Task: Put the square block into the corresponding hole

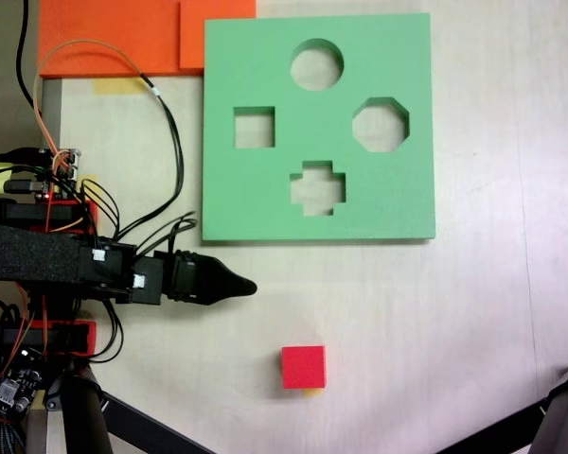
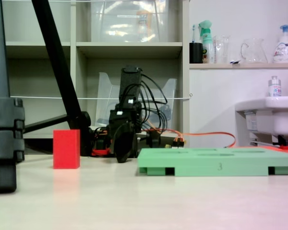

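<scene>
From above, the red square block (image 1: pixel 304 367) sits alone on the pale table (image 1: pixel 473 312), well apart from the green foam board (image 1: pixel 265 199) and nearer the bottom edge of that view; the low fixed view shows the same block (image 2: pixel 66 149) standing on the tabletop to the left of the board (image 2: pixel 216 162), nothing touching it. The square hole (image 1: pixel 254 127) lies at the board's left side in the view from above, with the round cut-out (image 1: pixel 317 64), octagonal cut-out (image 1: pixel 381 124) and cross cut-out (image 1: pixel 318 186) around it; the low view shows the board's edge and its top at a slant, the openings only as thin dark slivers. The gripper (image 1: pixel 249 286) points right, just below the board's lower left corner, holding nothing; its tip reads as a single dark point from above and a dark oval (image 2: pixel 125 143) head-on, so I cannot tell whether the claw is parted or closed. Orange foam sheets (image 1: pixel 123 33) lie at the top left corner.
</scene>
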You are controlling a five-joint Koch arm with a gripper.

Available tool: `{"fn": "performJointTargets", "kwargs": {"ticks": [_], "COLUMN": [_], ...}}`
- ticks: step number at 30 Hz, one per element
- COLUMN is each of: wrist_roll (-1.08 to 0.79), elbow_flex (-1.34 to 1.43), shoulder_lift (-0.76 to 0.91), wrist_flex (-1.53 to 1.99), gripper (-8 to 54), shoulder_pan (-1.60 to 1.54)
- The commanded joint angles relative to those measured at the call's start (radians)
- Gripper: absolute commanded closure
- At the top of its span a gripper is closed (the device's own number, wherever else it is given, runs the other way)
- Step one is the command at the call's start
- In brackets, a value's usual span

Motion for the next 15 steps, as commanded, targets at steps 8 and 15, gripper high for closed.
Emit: {"fn": "performJointTargets", "kwargs": {"ticks": [8, 15], "wrist_roll": [0.025, 0.078], "elbow_flex": [0.074, 0.074], "shoulder_lift": [0.067, 0.067], "wrist_flex": [0.031, 0.006], "gripper": [10.8, 10.3], "shoulder_pan": [-0.066, 0.0]}}
